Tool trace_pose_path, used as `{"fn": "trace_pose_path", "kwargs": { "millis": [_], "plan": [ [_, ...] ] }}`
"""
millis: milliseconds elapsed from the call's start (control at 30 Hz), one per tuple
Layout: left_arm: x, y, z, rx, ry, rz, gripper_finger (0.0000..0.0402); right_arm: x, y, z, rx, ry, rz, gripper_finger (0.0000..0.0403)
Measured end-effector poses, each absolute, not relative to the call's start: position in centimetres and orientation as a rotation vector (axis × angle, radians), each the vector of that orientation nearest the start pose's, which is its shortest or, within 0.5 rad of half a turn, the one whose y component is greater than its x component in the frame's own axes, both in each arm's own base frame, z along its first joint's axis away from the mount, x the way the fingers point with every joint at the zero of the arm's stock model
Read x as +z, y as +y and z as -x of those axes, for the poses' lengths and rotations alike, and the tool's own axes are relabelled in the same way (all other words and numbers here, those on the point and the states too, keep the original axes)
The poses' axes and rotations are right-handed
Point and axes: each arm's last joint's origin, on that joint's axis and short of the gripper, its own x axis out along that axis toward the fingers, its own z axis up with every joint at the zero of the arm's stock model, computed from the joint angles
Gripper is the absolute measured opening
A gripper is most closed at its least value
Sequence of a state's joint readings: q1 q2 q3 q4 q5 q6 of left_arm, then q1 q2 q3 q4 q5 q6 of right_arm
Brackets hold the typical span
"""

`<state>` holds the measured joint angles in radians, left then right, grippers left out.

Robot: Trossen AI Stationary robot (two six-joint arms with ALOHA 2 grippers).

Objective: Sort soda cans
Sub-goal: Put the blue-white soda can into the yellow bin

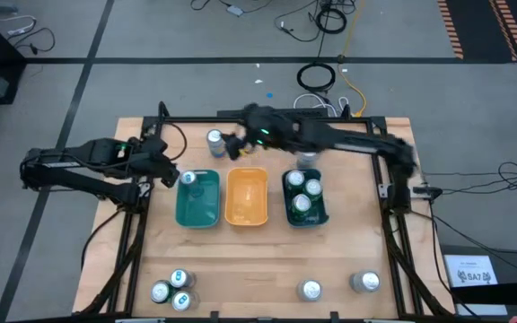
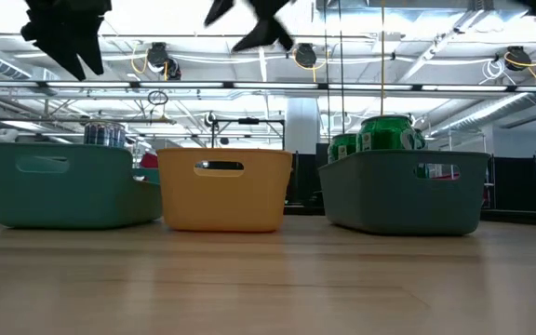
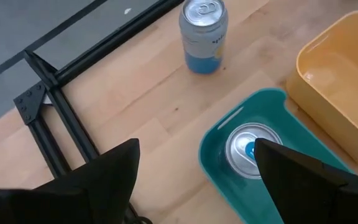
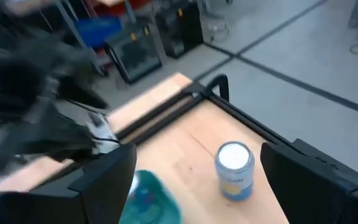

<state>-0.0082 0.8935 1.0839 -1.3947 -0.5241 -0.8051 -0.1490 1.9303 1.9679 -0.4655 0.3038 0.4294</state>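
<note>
A blue-bodied, silver-topped metal soda can [image 1: 214,140] stands alone behind the rectangular teal tray [image 1: 201,208], likely next to be sorted. The right gripper [image 1: 232,148] hovers just beside it, spread and empty; the left gripper [image 1: 167,170], also released, waits near the tray's corner.

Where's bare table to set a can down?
Free: the wide strip of table between the three trays and the front cans, and the front edge between the blue cans and silver cans. Crowded: behind the trays, around the lone can and the right gripper.
</note>
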Motion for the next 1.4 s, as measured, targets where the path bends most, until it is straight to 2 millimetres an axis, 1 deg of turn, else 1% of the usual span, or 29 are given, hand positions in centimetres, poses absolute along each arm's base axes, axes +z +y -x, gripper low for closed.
{"fn": "trace_pose_path", "kwargs": {
  "millis": [100,167,300,400,500,733,833,1000,1100,1233,1400],
  "plan": [
    [33.1,1.4,-11.0,0.871,0.876,0.392,0.0327,36.3,-10.1,-46.5,-0.529,0.393,-0.346,0.0336],
    [33.2,1.4,-10.6,0.875,0.854,0.418,0.0327,34.9,-11.4,-48.0,-0.547,0.436,-0.314,0.0336],
    [33.3,1.3,-10.3,0.858,0.845,0.442,0.0327,31.9,-13.1,-50.3,-0.552,0.485,-0.255,0.0336],
    [33.3,1.3,-10.2,0.847,0.851,0.451,0.0327,29.2,-14.0,-51.4,-0.52,0.538,-0.251,0.0336],
    [33.3,1.3,-10.2,0.841,0.856,0.455,0.0327,26.6,-14.6,-52.0,-0.528,0.594,-0.252,0.0336],
    [33.3,1.3,-10.2,0.841,0.859,0.454,0.0327,22.8,-15.7,-53.2,-0.532,0.635,-0.209,0.0336],
    [33.3,1.3,-10.2,0.841,0.86,0.454,0.0327,21.7,-15.8,-53.6,-0.532,0.641,-0.195,0.0336],
    [33.2,1.3,-10.2,0.84,0.862,0.454,0.0327,21.4,-16.4,-53.9,-0.533,0.607,-0.169,0.0336],
    [33.2,1.3,-10.2,0.839,0.863,0.455,0.0327,20.8,-16.8,-53.9,-0.542,0.617,-0.168,0.0336],
    [33.2,1.3,-10.1,0.839,0.863,0.456,0.0327,20.6,-16.9,-53.8,-0.537,0.63,-0.163,0.0336],
    [33.2,1.3,-10.1,0.839,0.863,0.456,0.0327,18.7,-17.3,-54.4,-0.524,0.631,-0.141,0.0336]
  ]
}}
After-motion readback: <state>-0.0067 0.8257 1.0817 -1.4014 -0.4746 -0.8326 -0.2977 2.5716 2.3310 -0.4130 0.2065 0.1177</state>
